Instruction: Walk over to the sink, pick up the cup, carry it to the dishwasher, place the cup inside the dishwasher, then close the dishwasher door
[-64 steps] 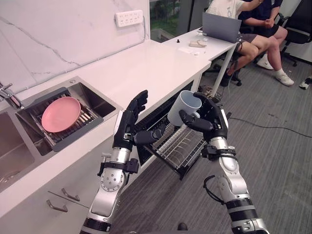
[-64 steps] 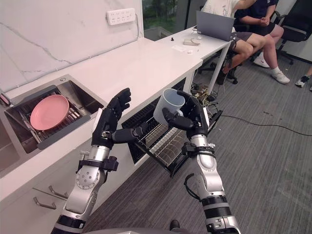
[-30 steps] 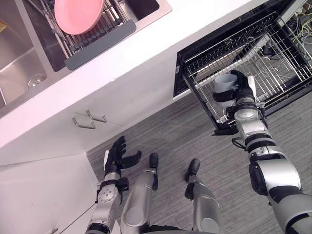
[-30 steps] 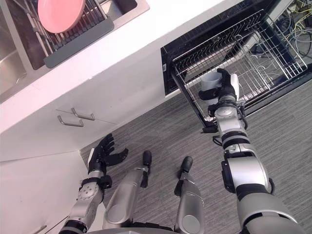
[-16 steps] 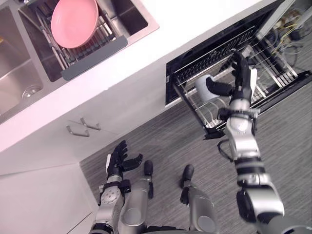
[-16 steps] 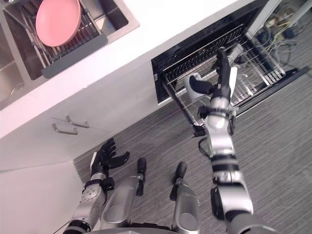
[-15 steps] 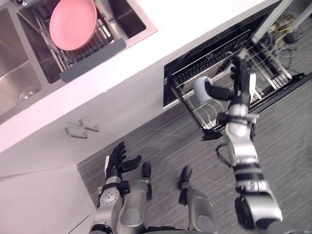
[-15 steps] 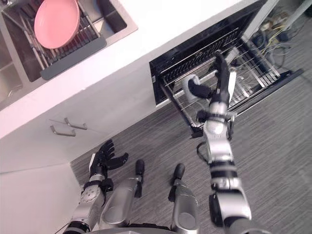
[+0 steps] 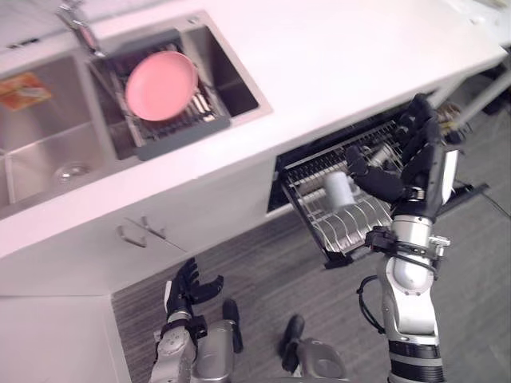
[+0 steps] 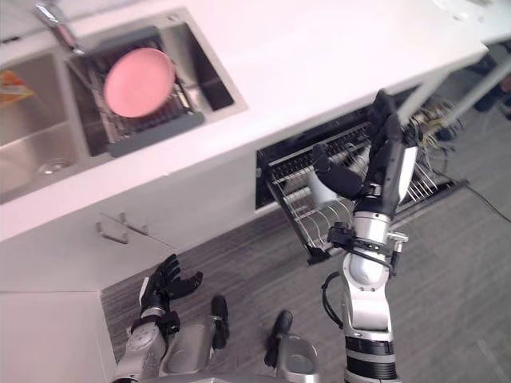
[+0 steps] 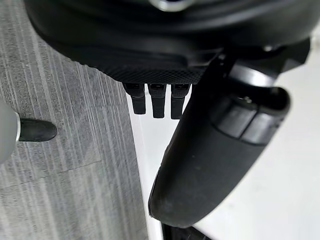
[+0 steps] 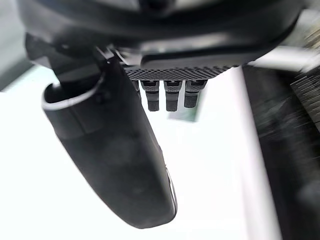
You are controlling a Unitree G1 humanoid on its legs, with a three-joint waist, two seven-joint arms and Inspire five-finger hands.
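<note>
A pale grey cup (image 9: 338, 190) stands in the pulled-out wire rack (image 9: 361, 225) of the dishwasher, near the rack's front left part. My right hand (image 9: 412, 177) is raised just right of the cup, open with fingers roughly level. Its thumb reaches out over the cup's top; I cannot tell whether it touches. The same cup (image 10: 321, 192) and right hand (image 10: 384, 171) show in the right eye view. My left hand (image 9: 191, 284) hangs open low by the floor, in front of the white cabinet. The dishwasher door (image 9: 471, 192) hangs folded down under the rack.
The white countertop (image 9: 319, 72) runs above the dishwasher. A sink (image 9: 226, 73) to the left holds a pink plate (image 9: 160, 85) on a drying rack, with a faucet (image 9: 77, 21) behind. Cabinet handles (image 9: 140, 232) sit below. Grey carpet lies in front.
The right hand was shut on the cup a second ago; it has let go, straightened its fingers and risen. The cup stays in the rack. The camera has shifted.
</note>
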